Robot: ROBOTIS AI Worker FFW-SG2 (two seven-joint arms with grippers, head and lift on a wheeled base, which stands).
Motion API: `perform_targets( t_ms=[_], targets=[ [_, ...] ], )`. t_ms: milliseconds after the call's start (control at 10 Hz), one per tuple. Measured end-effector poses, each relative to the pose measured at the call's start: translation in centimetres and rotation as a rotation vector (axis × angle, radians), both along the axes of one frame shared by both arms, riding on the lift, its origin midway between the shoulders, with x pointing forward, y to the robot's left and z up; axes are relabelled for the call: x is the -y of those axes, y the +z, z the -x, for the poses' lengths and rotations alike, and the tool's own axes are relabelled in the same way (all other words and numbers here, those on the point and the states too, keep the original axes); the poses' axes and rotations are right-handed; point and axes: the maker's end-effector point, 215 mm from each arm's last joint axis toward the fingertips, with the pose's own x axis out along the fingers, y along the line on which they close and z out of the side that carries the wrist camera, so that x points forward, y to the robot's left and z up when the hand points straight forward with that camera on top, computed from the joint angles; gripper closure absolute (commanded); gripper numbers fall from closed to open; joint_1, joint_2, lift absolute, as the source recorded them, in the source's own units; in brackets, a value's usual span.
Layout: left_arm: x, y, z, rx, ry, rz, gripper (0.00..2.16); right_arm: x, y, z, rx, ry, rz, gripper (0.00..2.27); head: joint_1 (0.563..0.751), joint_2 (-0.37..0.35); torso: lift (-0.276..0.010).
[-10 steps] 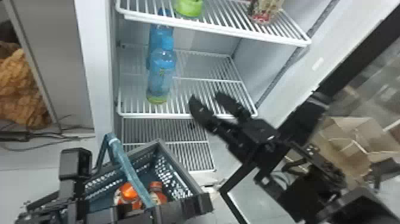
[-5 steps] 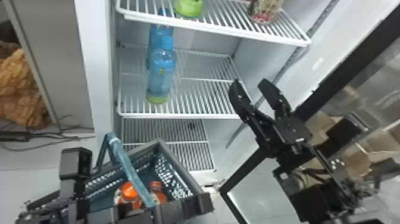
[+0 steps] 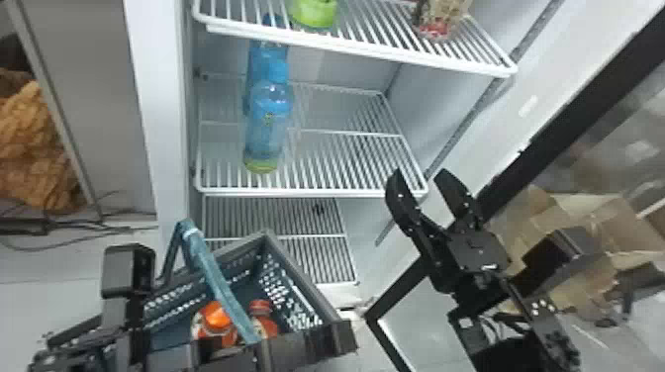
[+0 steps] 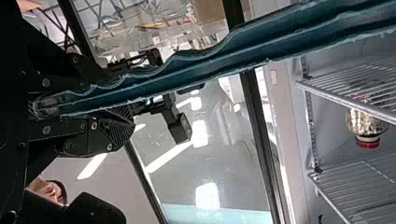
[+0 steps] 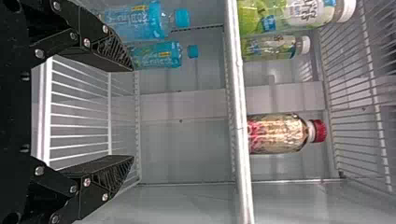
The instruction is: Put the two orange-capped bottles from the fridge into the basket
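Low at the left of the head view, my left gripper (image 3: 161, 353) is at the basket (image 3: 304, 282); in the left wrist view that gripper (image 4: 109, 98) is clamped on the blue-green handle (image 4: 205, 63). Two orange-capped bottles, one (image 3: 215, 324) at the left and another (image 3: 264, 326) beside it, are inside the basket, partly behind its handle and front rim. My right gripper (image 3: 418, 175) stands open by the right front corner of the middle fridge shelf. Nothing is between the spread fingers of the right gripper (image 5: 133, 114) in the right wrist view.
Two blue bottles (image 3: 267, 118) stand at the left of the middle shelf (image 3: 346, 190). A green bottle (image 3: 316, 12) and a red-capped bottle (image 5: 280, 133) are on the upper shelf. The black-framed fridge door (image 3: 569, 114) slants along the right, with cardboard boxes beyond.
My right gripper has moved right, from in front of the middle shelf to its right corner, and latterly a little back from it. The basket and left gripper have kept still.
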Motion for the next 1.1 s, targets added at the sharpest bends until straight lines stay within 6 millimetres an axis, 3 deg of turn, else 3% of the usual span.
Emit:
perform_targets(
  t_ms=[1100],
  targets=[
    [0.11, 0.06, 0.06, 0.001, -0.004, 0.001, 1.15, -0.48, 0.44, -0.06, 0.018, 0.01, -0.014, 0.44, 0.695, -0.35, -0.235]
  ],
)
